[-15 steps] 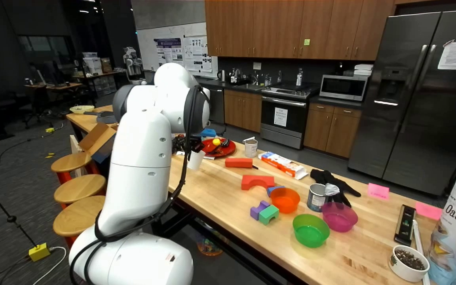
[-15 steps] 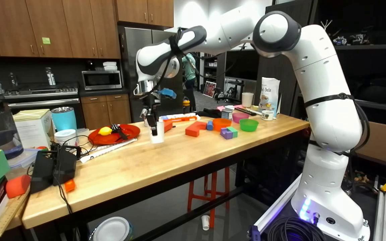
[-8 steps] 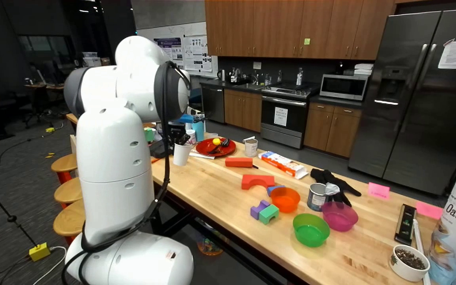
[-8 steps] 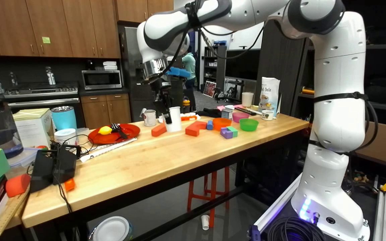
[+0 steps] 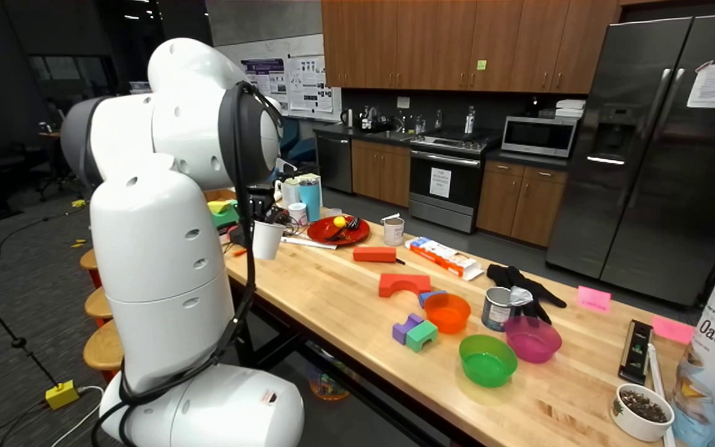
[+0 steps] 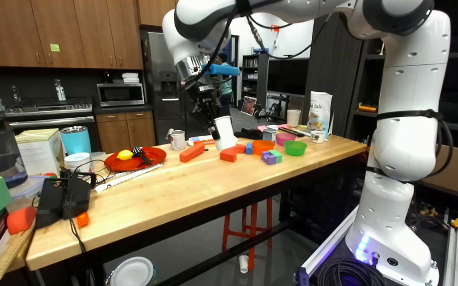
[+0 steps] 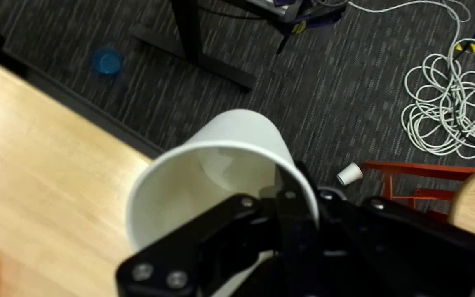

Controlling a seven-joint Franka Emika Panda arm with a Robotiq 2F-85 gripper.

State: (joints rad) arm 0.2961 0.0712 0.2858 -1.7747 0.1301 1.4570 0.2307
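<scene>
Jaws pinched tight on wall of white cup point(image 7: 241, 128), one finger point(image 7: 290, 185) inside; its long axis tilted, mouth up, above table point(image 6: 153, 190).

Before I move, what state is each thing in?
White paper cup: held tilted, nothing visible inside
Gripper: shut on that cup's wall
Floor paper cup: on its side
Green bowl: upright, empty
Magenta bowl: upright, empty
Orange bowl: upright, empty
White bowl: dark contents
Microwave: shut
Oven: shut
Refrigerator: shut
</scene>
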